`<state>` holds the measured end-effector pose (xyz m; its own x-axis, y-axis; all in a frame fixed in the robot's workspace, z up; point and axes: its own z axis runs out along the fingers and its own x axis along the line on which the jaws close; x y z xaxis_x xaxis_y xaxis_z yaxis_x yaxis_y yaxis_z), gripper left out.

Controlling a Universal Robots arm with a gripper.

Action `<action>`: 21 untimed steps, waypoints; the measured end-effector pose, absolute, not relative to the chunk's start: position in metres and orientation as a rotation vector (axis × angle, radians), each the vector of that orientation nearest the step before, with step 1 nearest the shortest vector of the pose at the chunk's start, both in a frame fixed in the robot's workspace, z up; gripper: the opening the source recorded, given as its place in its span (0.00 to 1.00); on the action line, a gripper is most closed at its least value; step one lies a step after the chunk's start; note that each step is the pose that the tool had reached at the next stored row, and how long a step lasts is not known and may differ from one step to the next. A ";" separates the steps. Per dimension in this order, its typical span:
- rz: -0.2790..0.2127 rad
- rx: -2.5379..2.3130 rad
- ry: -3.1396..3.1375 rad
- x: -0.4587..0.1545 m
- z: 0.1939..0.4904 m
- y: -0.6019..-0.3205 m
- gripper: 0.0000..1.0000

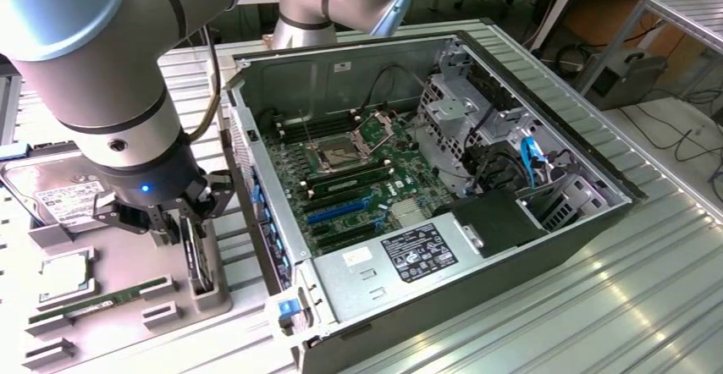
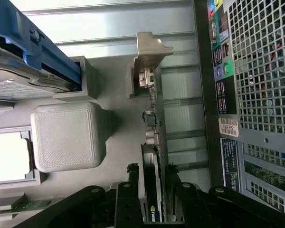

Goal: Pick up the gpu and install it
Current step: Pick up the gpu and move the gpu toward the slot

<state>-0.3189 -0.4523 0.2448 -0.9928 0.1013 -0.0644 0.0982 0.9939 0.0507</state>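
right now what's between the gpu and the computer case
Just a bare strip of ribbed metal table separates the gpu from the computer case, clearest in the wrist view.

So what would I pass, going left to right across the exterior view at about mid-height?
Hard drive → tool, down at the gpu standing in its grey holder → motherboard inside the open computer case → blue cable.

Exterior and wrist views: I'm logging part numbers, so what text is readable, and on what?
Only the gpu's text can be quoted.
power supply label: print too small.
hard drive label: too small.
case sticker: blurred.
gpu: a green mark, the letters "NVID".
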 end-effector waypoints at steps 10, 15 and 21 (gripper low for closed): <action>0.073 0.154 3.070 -0.319 0.243 -0.452 0.27; 0.075 0.098 3.076 -0.319 0.243 -0.452 0.27; 0.078 0.030 3.086 -0.317 0.243 -0.452 0.26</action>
<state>-0.3167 -0.4523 0.2431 -0.9983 0.0209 -0.0538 0.0182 0.9985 0.0509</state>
